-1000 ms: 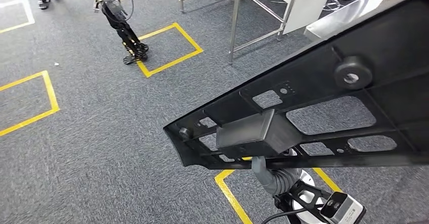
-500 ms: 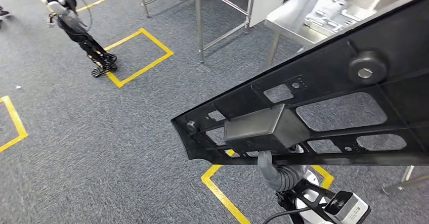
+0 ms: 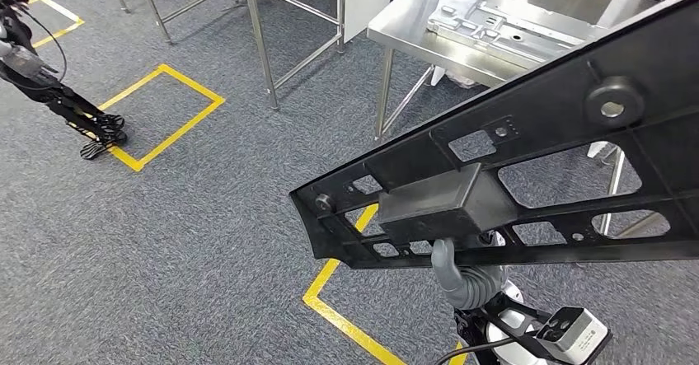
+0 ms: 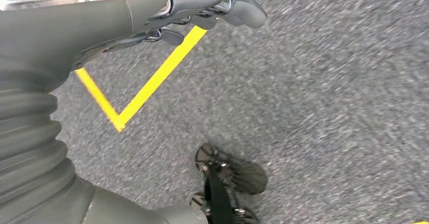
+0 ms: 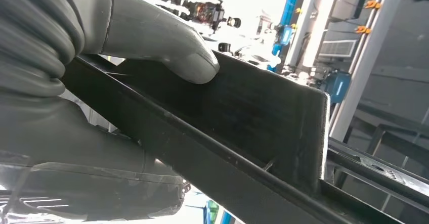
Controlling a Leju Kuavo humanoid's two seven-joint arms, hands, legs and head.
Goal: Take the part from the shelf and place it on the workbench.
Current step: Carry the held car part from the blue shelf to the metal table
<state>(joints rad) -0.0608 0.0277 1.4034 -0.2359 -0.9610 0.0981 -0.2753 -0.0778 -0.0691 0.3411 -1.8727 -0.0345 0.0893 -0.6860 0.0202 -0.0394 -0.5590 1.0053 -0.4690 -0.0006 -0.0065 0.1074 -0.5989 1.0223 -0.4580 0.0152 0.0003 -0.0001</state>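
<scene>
The right hand grips the black plastic frame part from beneath, thumb pressed on its edge; the part hangs over grey carpet; the steel bench stands at twelve o'clock; the left hand holds nothing, fingers curled.

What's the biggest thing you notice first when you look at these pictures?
A big black part full of cut-out holes stretches across the right of the head view, held from below by the robot's right hand, whose thumb presses on it. Behind it stands a shiny steel workbench with a metal plate on top. Yellow tape marks squares on the grey carpet.
</scene>
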